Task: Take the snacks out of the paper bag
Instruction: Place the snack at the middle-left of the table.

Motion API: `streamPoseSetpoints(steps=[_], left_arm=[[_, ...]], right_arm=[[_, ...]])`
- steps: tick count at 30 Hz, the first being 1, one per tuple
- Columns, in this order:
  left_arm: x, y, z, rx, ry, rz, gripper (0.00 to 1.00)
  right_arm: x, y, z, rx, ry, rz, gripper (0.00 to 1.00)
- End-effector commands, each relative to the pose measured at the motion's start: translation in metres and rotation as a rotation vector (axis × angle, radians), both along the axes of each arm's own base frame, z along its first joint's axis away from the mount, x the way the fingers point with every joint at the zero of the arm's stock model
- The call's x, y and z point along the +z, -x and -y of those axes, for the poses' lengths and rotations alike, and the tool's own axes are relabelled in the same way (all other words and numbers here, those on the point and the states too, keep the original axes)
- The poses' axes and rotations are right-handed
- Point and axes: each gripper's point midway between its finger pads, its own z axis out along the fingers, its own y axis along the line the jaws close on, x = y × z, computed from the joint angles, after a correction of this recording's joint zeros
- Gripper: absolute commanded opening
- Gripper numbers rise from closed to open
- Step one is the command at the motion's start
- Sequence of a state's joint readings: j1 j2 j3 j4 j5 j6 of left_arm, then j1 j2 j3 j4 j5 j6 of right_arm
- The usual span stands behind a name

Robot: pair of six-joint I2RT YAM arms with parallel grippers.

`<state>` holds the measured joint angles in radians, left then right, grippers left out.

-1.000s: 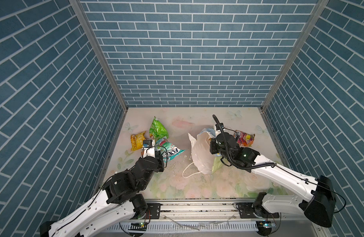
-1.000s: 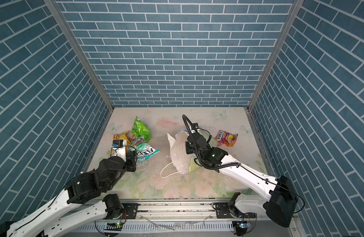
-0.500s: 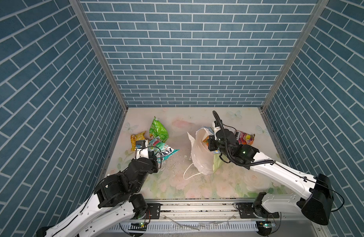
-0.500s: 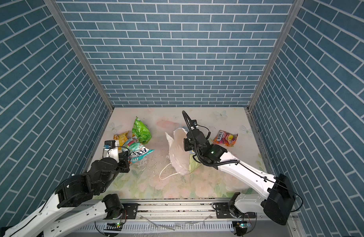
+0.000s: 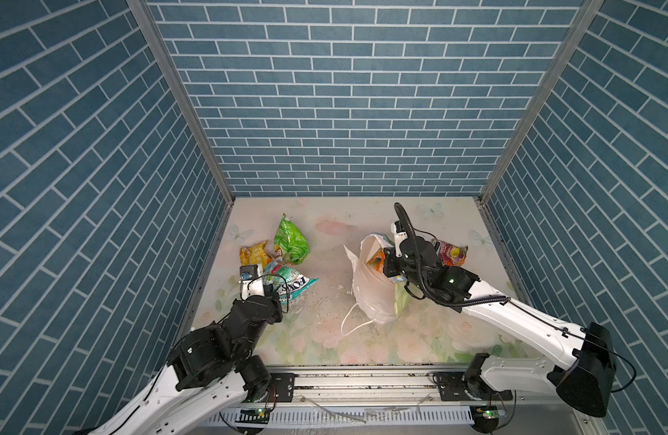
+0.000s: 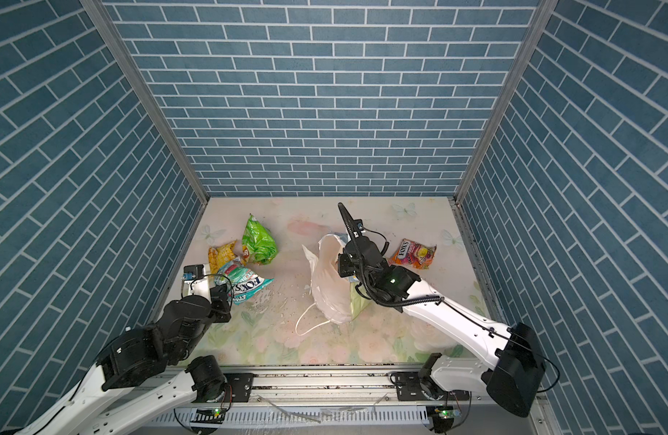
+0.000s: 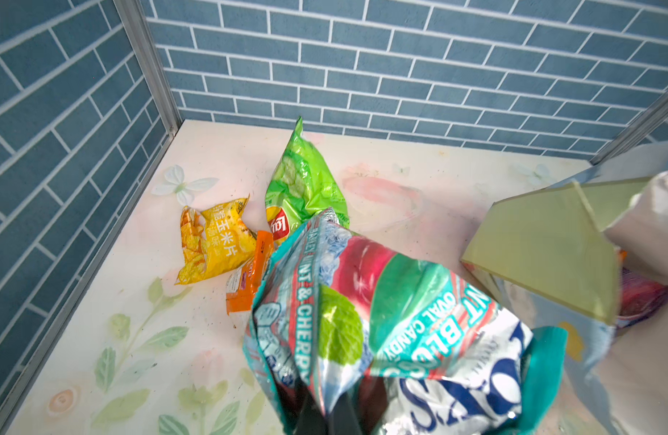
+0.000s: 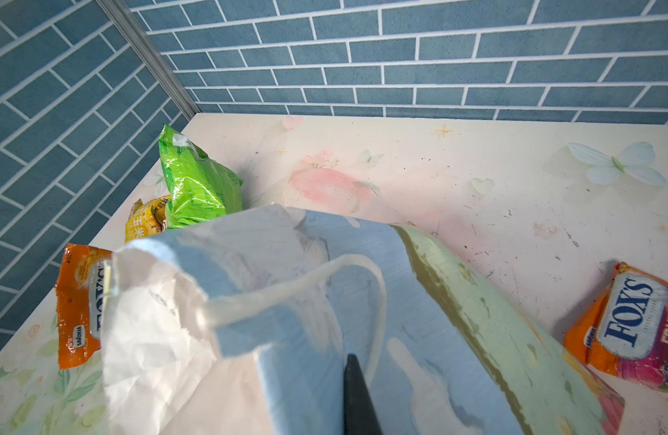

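Note:
My left gripper [image 5: 276,295] [image 7: 332,414] is shut on a teal FOX'S packet [image 5: 295,286] [image 7: 381,320], held just above the table at the left. A green chip bag [image 5: 292,241] and a yellow packet [image 5: 254,256] lie beyond it, with a small orange packet [image 7: 249,278] beside them. The paper bag [image 5: 370,293] [image 8: 287,301] stands mid-table, leaning, mouth facing up and to the left. My right gripper [image 5: 390,267] [image 8: 356,395] is shut on its blue printed wall near the rim. An orange FOX'S packet [image 5: 377,261] [image 8: 80,301] shows at the mouth.
An orange-and-purple FOX'S fruits packet [image 6: 413,254] [image 8: 633,327] lies on the table right of the bag. A white cord handle [image 5: 349,325] trails from the bag toward the front edge. Small scraps of paper dot the floral tabletop [image 5: 324,301]. Brick walls close three sides.
My left gripper has drawn the teal packet left and toward the front edge. The right gripper has barely moved, and the bag's mouth now shows the orange packet.

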<state>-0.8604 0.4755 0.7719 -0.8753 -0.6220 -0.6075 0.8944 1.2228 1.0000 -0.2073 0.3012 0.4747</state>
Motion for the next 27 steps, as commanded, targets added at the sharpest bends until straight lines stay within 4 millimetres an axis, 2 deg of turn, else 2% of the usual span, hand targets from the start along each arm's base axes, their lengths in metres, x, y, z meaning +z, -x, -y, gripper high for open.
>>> streamPoseSetpoints(steps=[1,5,11,20,23,27], left_arm=[[-0.024,-0.007,0.004,0.025,0.035,-0.067,0.00],[-0.058,-0.018,0.011,0.036,0.116,-0.177,0.00],[-0.091,-0.039,0.011,0.074,0.166,-0.267,0.00],[-0.120,-0.070,0.021,0.087,0.175,-0.302,0.00],[-0.126,-0.078,0.024,0.087,0.173,-0.311,0.16],[-0.124,-0.084,0.027,0.063,0.159,-0.300,0.60]], right_arm=[[0.025,0.003,-0.005,0.023,-0.114,0.044,0.00],[0.021,0.009,-0.001,0.041,-0.114,0.054,0.00],[0.009,0.015,0.007,0.052,-0.073,0.048,0.00],[0.006,0.029,0.021,0.090,-0.034,0.081,0.00],[0.004,0.029,0.027,0.075,-0.009,0.076,0.00],[-0.004,0.029,0.027,0.083,0.028,0.061,0.00]])
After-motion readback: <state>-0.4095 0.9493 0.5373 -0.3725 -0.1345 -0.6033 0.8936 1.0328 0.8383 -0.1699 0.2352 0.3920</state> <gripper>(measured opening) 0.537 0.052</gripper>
